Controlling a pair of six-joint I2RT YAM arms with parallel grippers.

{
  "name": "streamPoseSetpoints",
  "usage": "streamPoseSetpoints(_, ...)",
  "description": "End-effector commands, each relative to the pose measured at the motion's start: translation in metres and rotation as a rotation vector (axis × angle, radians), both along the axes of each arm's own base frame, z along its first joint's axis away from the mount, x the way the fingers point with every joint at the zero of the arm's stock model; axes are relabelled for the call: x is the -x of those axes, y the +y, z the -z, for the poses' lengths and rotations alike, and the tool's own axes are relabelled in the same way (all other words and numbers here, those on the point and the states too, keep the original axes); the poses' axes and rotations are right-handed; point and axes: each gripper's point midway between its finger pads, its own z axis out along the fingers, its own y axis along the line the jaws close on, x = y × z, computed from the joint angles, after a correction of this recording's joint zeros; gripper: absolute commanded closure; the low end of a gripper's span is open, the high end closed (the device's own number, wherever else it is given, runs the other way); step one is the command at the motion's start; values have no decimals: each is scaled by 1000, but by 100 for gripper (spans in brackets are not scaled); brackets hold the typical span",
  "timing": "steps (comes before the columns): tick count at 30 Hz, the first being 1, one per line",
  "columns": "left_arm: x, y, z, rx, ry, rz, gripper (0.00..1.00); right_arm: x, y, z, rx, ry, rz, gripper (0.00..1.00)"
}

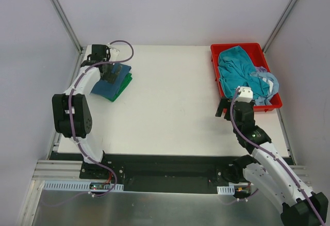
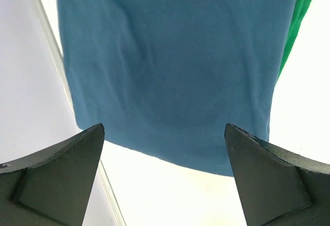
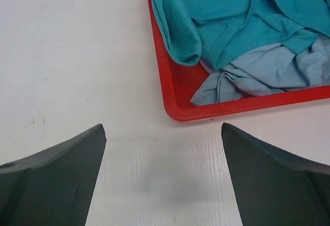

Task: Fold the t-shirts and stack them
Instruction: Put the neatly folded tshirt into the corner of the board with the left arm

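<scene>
1. While two shirts are already lying folded, the task is looking roughly half finished, judging from how the cloth is lying.
2. A dark blue t-shirt (image 1: 104,88) is sitting as a flat, folded rectangle on top of a folded green t-shirt (image 1: 124,85). Together they are forming a small stack near the far-left corner of the white desk (image 1: 170,92). The green one is showing only as a thin strip along the stack's right side.
3. The left gripper (image 1: 114,71) is positioned at the far end of that stack, with its fingers spread wide and holding nothing. Whether the tips are touching the cloth, I cannot tell.
4. A teal t-shirt (image 3: 232,9) is lying crumpled and unfolded in a red tray (image 3: 175,94) at the far-right corner of the desk. A pale blue t-shirt (image 3: 258,76) is lying bunched beneath it, showing toward the tray's near and right sides.
5. The right gripper (image 3: 162,129) is hanging over bare desk just beside the tray's near-left corner. Its fingers are spread apart and gripping nothing.
6. At least three garments, one of them purple, are therefore waiting: each is needing to be lifted out, laid flat, folded and added to the stack.
7. The teal shirt is lying uppermost and closest to the right gripper, so it is probably the next one to take.
</scene>
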Motion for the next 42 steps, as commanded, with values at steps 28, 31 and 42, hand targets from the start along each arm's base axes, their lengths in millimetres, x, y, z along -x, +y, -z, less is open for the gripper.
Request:
streamPoseSetpoints(28, -82, 0, 72, 248, 90, -319, 1, -7, -23, -8, 71, -10, 119, 4)
streamPoseSetpoints(31, -95, 0, 71, 248, 73, -301, 1, -7, -25, -7, 81, -2, 129, 4)
streamPoseSetpoints(42, -104, -21, -49, 347, -142, -231, 1, -10, -19, -6, 65, 13, 105, 4)
